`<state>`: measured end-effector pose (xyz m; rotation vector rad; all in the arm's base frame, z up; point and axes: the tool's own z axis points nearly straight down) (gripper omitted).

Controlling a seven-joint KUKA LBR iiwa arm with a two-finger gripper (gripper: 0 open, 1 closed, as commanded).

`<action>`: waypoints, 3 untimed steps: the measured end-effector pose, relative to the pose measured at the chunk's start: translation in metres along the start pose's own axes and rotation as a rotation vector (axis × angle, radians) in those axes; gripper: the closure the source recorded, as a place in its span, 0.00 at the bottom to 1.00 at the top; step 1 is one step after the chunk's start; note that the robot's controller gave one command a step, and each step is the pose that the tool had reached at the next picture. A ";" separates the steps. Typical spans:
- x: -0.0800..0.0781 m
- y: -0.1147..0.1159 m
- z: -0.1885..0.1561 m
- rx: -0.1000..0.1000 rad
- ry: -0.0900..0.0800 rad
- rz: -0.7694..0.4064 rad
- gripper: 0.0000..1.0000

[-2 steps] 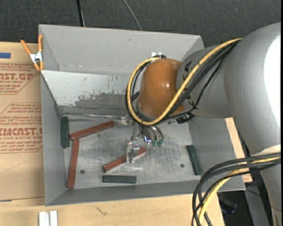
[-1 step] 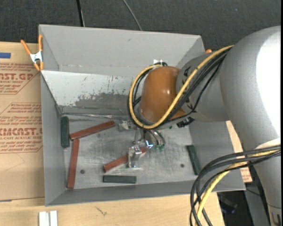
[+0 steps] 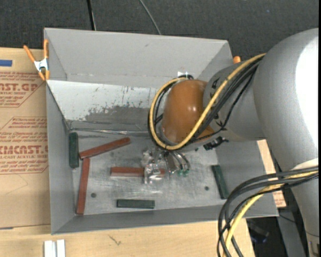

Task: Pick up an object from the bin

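Short red-brown bar [image 3: 124, 171], flat on bin [image 3: 195, 194] floor near ctr, right end at gripper [image 3: 159, 169]; set low there prob. to take that end. Released or clenched: cannot tell from this view.

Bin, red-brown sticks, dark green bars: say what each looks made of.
Bin: sheet metal, matt grey, with scratches and worn pale patches on its sloping back wall. Red-brown sticks: perhaps painted wood or plastic; flat even colour, straight edges, no grain to be made out. Dark green bars: probably plastic or rubber; dull, uniform, no shine.
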<state>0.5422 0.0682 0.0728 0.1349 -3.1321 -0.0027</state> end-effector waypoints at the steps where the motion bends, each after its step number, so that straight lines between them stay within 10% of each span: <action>1: 0.000 0.000 0.000 0.000 -0.001 0.000 1.00; 3: 0.002 0.000 -0.051 0.001 0.000 -0.001 1.00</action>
